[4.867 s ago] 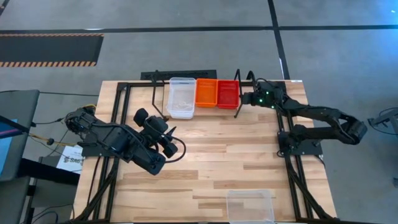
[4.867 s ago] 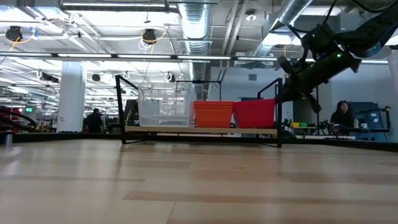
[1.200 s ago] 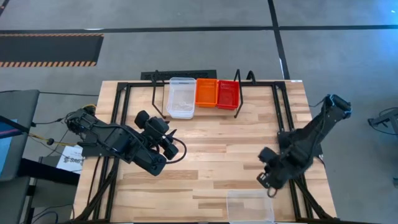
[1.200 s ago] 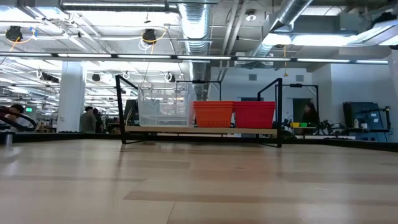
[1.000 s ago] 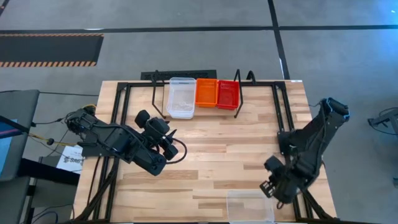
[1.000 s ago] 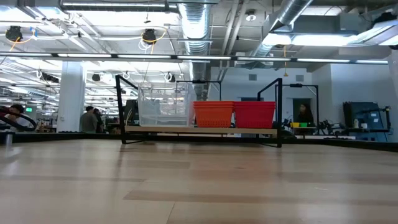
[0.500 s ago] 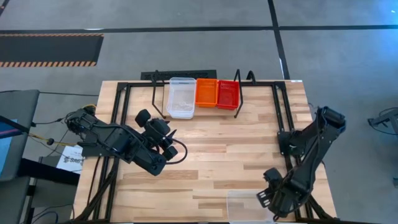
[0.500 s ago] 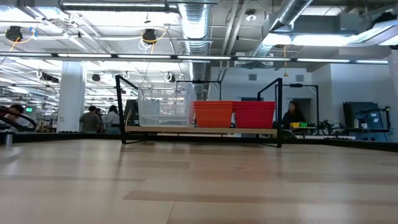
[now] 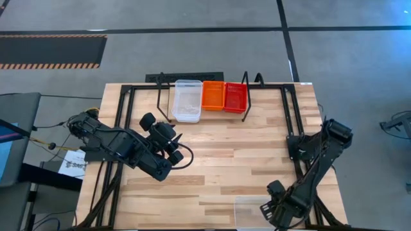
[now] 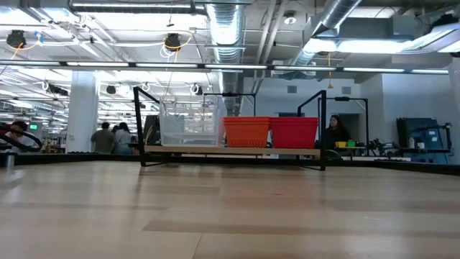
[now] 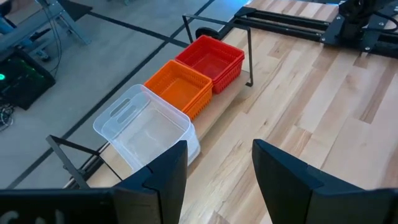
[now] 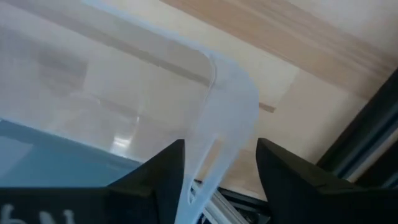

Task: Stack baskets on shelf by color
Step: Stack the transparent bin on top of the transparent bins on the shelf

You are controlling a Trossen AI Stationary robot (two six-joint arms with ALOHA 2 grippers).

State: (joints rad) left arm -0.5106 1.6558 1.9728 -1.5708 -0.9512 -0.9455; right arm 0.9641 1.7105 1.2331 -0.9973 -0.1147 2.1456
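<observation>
I have the right gripper (image 9: 275,210) at the high view's lower right, fingers spread astride the rim of the clear rectangular plastic basket (image 9: 253,212). It looks light, flexible and slick, so I'd pinch this short wall. The left gripper (image 9: 172,146) waits released.

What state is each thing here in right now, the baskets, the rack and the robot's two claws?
Clear basket on shelf: upright, at the row's left end.
Orange basket: upright, in the middle.
Red basket: upright, at the right end.
Shelf: standing, holding three basket stacks.
Clear basket near table edge: upright, not yet shelved.
Right gripper: jaws open, straddling that basket's rim.
Left gripper: jaws open, empty, waiting over the table.
</observation>
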